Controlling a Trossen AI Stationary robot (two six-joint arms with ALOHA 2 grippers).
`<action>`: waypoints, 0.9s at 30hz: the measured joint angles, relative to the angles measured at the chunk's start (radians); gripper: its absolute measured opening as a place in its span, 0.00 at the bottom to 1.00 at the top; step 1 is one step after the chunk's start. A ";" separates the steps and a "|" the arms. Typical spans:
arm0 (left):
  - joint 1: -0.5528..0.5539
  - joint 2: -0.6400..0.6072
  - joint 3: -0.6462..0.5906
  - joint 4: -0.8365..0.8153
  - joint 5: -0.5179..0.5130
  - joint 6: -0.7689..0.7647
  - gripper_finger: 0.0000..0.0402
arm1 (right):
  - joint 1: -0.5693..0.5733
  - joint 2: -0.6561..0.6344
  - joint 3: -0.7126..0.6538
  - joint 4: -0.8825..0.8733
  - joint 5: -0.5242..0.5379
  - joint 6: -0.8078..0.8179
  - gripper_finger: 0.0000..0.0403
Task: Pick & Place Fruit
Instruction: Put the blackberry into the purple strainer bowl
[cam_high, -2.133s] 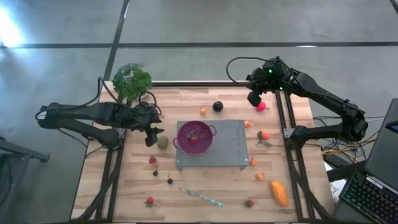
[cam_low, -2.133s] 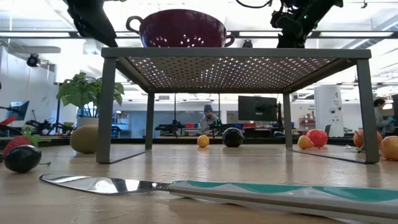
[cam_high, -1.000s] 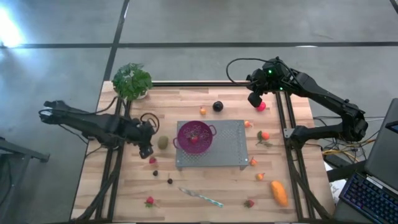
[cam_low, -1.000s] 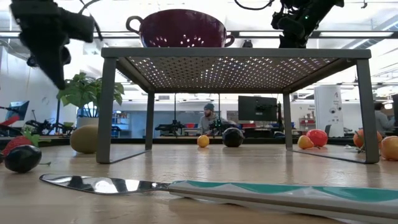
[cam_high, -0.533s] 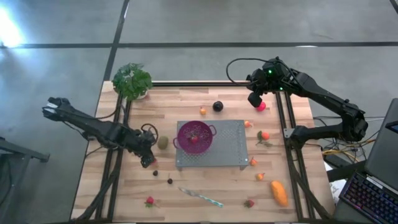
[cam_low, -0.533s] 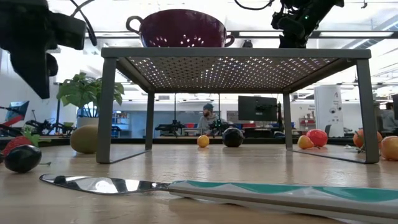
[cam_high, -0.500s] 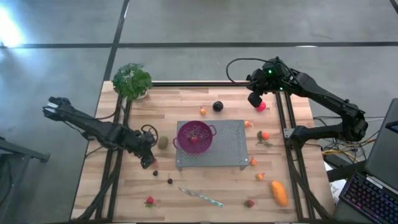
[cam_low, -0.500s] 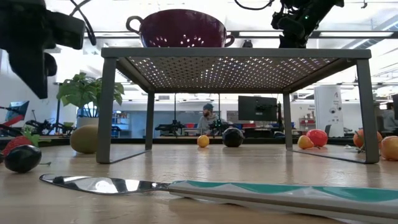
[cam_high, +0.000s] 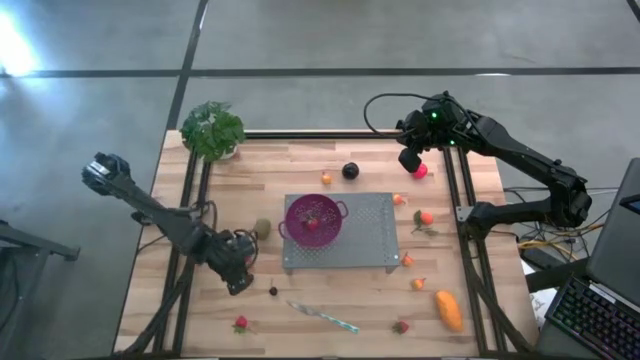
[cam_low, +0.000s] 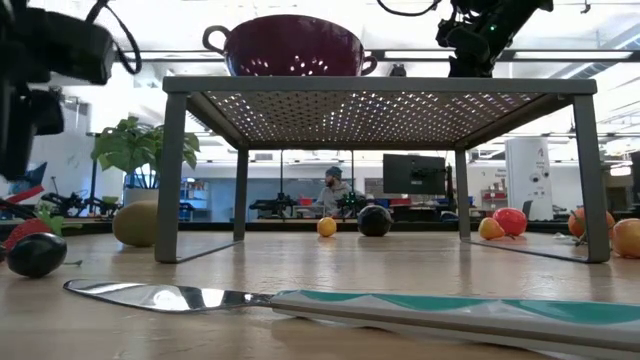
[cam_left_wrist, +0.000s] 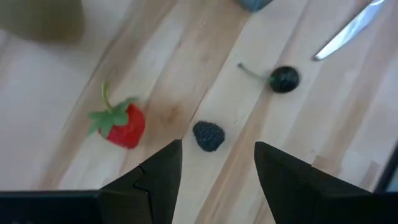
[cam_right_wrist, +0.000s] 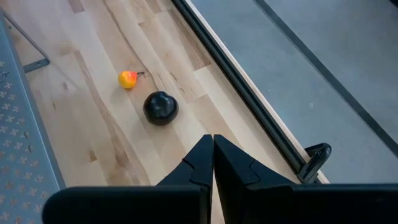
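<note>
Claws first: we see the left claw (cam_left_wrist: 214, 168) open above a blackberry (cam_left_wrist: 208, 135), strawberry (cam_left_wrist: 121, 123) beside it on the tabletop (cam_high: 340, 300); right claw (cam_right_wrist: 212, 149) closed, near the dark plum (cam_right_wrist: 161, 107).

centre: colander (cam_high: 312, 217) on the rack (cam_high: 370, 235), mid-worktop (cam_high: 330, 295)
left: kiwi (cam_high: 262, 228) beside the rack
far-left corner: plant (cam_high: 213, 130)
front: knife (cam_high: 324, 317) before the rack
front-right: oblong fruit (cam_high: 449, 310)
</note>
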 joint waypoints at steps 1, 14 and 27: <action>-0.005 0.016 0.000 0.001 0.003 -0.011 0.51 | 0.000 0.000 0.000 0.000 0.000 0.000 0.02; -0.016 0.193 0.100 0.020 0.035 -0.164 0.51 | 0.000 0.000 0.000 0.001 0.000 -0.004 0.02; -0.016 0.314 0.132 0.009 0.075 -0.294 0.51 | 0.000 0.000 0.000 0.002 0.000 -0.012 0.02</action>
